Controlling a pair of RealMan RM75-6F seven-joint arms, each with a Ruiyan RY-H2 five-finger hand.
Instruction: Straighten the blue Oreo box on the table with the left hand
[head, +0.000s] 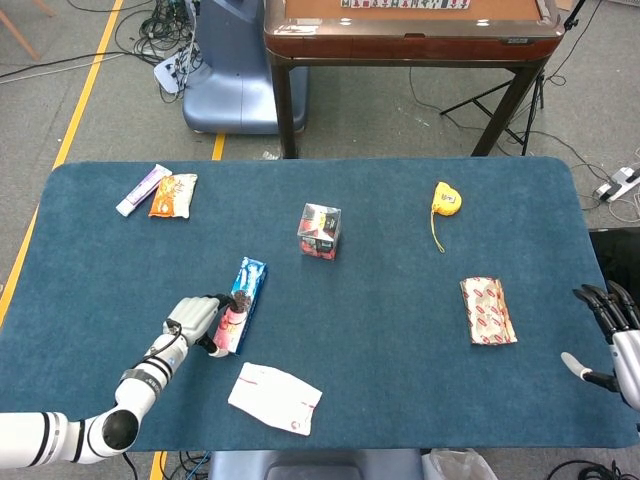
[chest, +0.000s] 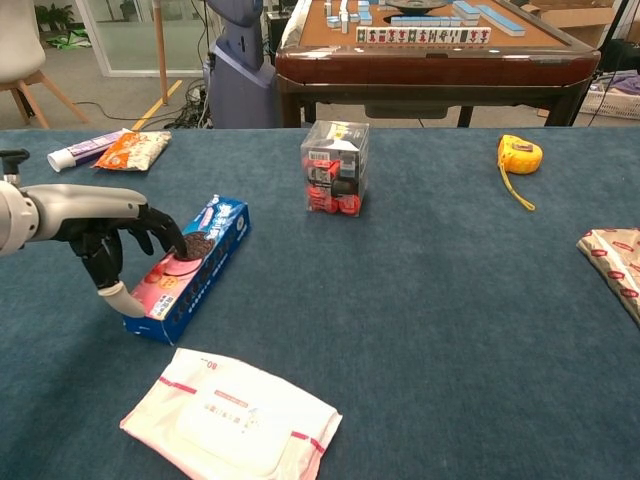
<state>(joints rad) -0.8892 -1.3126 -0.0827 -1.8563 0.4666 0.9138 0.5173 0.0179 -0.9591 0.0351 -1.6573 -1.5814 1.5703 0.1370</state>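
You're probably in a robot lab: taped floor line (head: 88, 88), loose cables (head: 150, 35), a mahjong table (chest: 437, 45) behind your felt-topped bench (head: 400, 350).
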